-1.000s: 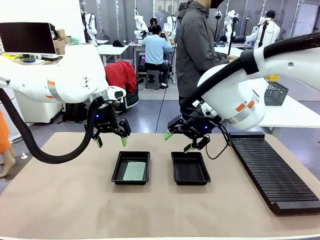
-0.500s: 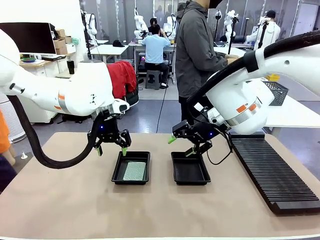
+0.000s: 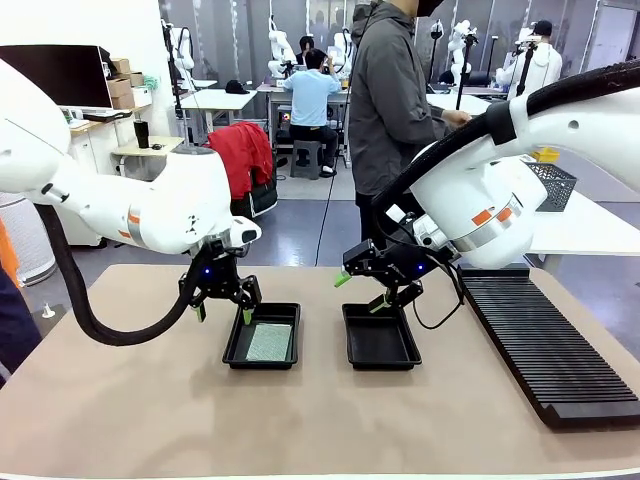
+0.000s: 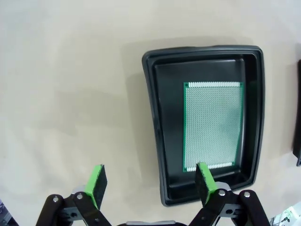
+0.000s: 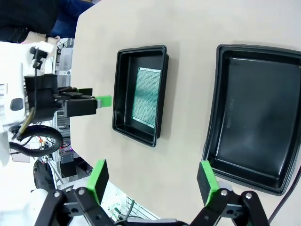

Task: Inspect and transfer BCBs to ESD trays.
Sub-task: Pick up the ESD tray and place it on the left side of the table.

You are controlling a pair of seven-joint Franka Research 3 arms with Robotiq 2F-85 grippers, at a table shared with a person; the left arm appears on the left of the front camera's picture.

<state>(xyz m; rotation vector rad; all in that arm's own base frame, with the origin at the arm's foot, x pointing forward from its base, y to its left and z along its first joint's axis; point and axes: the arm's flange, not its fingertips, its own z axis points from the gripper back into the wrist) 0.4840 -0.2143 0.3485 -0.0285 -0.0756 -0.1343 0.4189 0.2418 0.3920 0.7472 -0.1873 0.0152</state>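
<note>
Alignment: released left end effector [image 4: 150, 181] straddles rim of shallow black plastic tray [image 4: 151, 101]; should centre over thin pale-green rectangular board [image 4: 213, 125].

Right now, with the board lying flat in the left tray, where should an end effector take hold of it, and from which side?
Probably by its two long edges, from straight above. The BCB lies flat on the ESD tray floor, and the raised rim blocks any sideways approach. Bare floor beside one long edge leaves finger room; the other is tighter.
</note>
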